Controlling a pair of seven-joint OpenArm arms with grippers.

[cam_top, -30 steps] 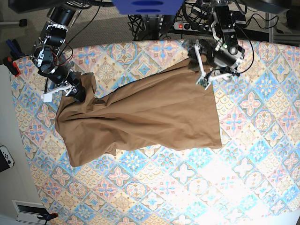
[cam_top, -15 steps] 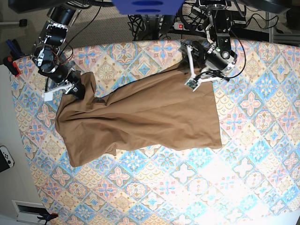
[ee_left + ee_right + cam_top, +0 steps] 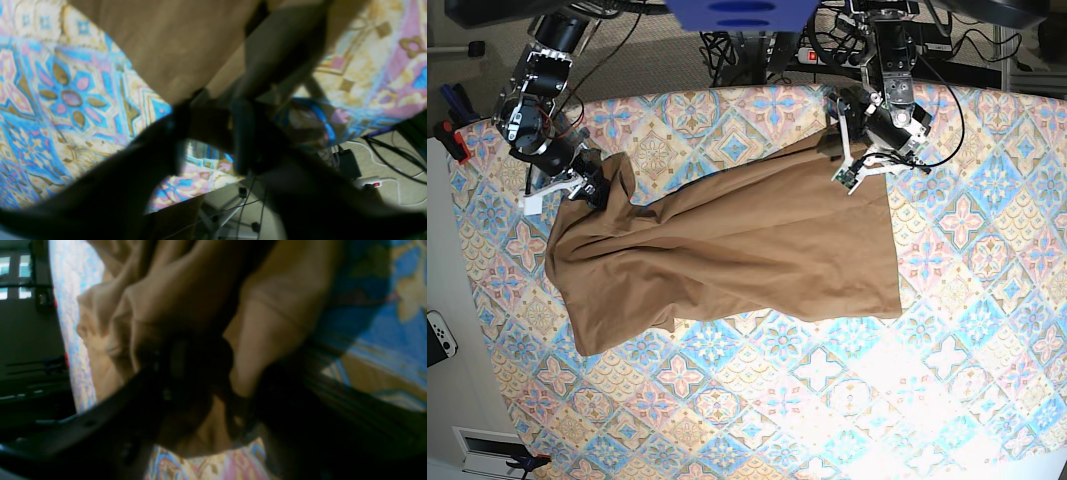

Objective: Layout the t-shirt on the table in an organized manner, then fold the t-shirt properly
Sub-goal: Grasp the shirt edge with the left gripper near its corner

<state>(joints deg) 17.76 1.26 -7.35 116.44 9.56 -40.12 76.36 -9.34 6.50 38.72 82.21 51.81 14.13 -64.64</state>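
Base view, left to right. We see the right gripper (image 3: 590, 188) near the left edge of the table (image 3: 967, 380), toward the far left corner, its tip sunk into a bunched hump of the t-shirt (image 3: 727, 240). In the right wrist view the dark fingers (image 3: 186, 360) sit closed around gathered tan folds with a stitched hem (image 3: 273, 313) showing, so it has hold of the t-shirt there.

The t-shirt is plain tan-brown with no print in sight. It lies across the far half of the table as a wide slanted band. The left end is rumpled and creased, with long ridges running out from the gripped hump and a ragged lower corner. The right part is flatter, ending in a fairly straight edge and a squared near corner.

At the far edge, right of the middle, the left gripper (image 3: 859, 150) rests at the t-shirt's upper right corner. In the left wrist view its blurred fingers (image 3: 243, 133) stand parted, with the cloth corner reaching down between them. We cannot tell whether they pinch it.

Beyond the far edge, cables and a power strip (image 3: 827, 55) lie on the floor.
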